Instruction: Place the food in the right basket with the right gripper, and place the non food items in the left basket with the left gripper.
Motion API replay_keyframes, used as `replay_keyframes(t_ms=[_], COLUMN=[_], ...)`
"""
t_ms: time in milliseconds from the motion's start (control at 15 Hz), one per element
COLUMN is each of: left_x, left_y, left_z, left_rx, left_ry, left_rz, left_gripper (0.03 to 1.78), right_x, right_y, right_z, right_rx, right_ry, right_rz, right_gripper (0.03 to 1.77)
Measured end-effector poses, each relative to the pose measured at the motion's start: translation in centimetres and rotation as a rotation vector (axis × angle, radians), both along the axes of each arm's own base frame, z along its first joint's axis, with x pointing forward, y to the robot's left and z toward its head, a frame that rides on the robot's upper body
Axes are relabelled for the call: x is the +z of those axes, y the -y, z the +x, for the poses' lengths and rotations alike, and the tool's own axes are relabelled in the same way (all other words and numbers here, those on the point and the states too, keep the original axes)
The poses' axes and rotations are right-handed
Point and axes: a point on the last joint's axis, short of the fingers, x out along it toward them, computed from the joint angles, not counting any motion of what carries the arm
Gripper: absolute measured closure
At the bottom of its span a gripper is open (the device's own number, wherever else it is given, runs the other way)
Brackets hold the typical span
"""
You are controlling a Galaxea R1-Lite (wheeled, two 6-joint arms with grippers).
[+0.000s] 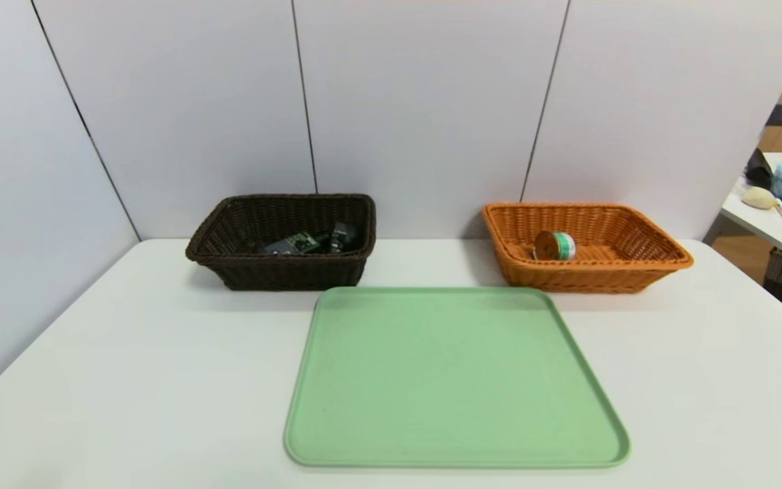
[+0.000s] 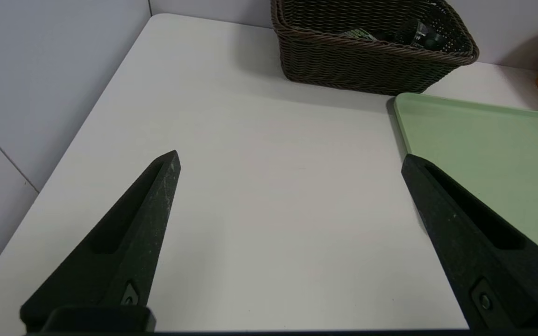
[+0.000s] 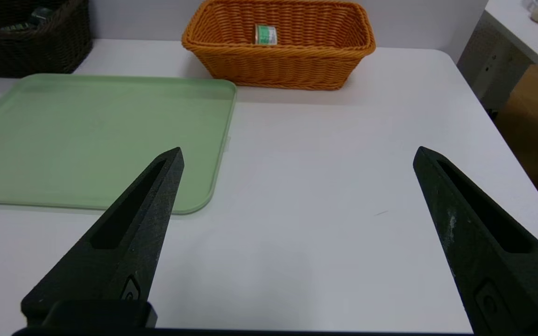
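While both arms are held back over the near part of the white table [image 1: 160, 380], the far part is taken up by two woven baskets, set well apart before the pale wall panels [image 1: 425, 102]. In the dark brown basket [image 1: 289, 272], at the far left, the non-food items are held: a black bottle [image 1: 286, 246], seen only in part over the rim, with a patch of green print showing, and a small clear glass cup [image 1: 342, 236] toward the basket's right side. In the orange-tan basket [image 1: 588, 278], at the far right, the food is contained — a small round tin can [image 1: 555, 246] tipped onto its side in the left part of the basket, its green-and-white label turned to the right.

Between and nearer than the baskets, a pale green tray [image 1: 455, 380] is laid flat on the table, with nothing placed on it. The left gripper [image 2: 291, 161] is poised above the table to the left of the tray, its fingers spread wide and nothing grasped. The right gripper [image 3: 299, 151] is likewise released, its fingers parted above the table by the tray's right side — nothing is held there either. Beyond the table's right edge, a second white table [image 1: 771, 231] is seen, with assorted objects left on it.
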Motion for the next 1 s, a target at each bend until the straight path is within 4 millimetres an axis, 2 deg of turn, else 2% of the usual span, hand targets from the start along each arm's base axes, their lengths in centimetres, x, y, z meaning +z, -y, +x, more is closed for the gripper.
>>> replay_keyframes(t_ms=[400, 600, 800, 1000], left_x=[-1.7, -2.5, -3.7, -5.9], left_y=[0.0, 0.1, 0.1, 0.2], left_z=[-2.8, -3.6, -4.2, -4.4], left_rx=[0.009, 0.040, 0.021, -0.017], left_ry=[0.117, 0.161, 0.190, 0.243], left_rz=[0.054, 0.066, 0.132, 0.227], left_gripper=[0.12, 0.12, 0.12, 0.12], right_x=[-1.3, -2.0, -2.8, -3.7], right_y=[0.0, 0.0, 0.0, 0.0], right_z=[-3.4, -4.3, -4.4, -3.5], right_rx=[0.022, 0.042, 0.039, 0.035], right_ry=[0.176, 0.226, 0.259, 0.290], right_rz=[-0.022, -0.033, -0.073, -0.112], right_gripper=[0.11, 0.11, 0.11, 0.11])
